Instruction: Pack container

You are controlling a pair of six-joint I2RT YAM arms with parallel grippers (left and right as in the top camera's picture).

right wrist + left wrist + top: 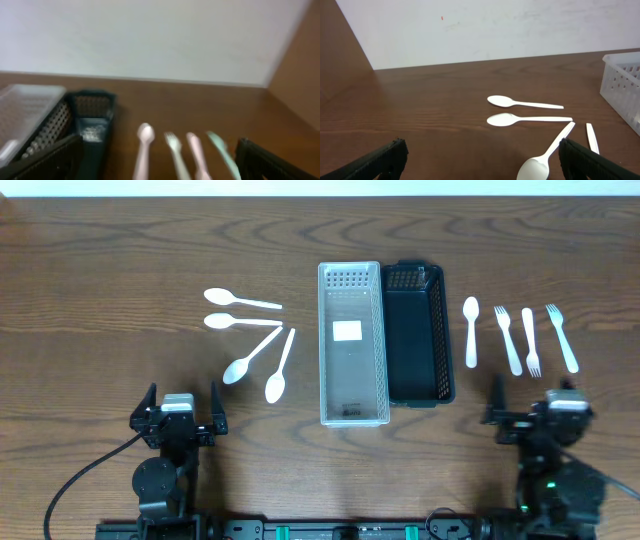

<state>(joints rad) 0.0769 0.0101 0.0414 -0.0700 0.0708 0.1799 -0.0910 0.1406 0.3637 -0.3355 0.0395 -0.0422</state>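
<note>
You have a dark wood-grain desk (100, 260) filling the overhead frame; a plain white wall (495, 25) runs across the top of both wrist views

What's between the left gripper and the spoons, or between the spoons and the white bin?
Nothing visible. Only bare table lies between the open left gripper and the nearest spoon, and between the spoons and the white bin. Its rim must be cleared.
</note>
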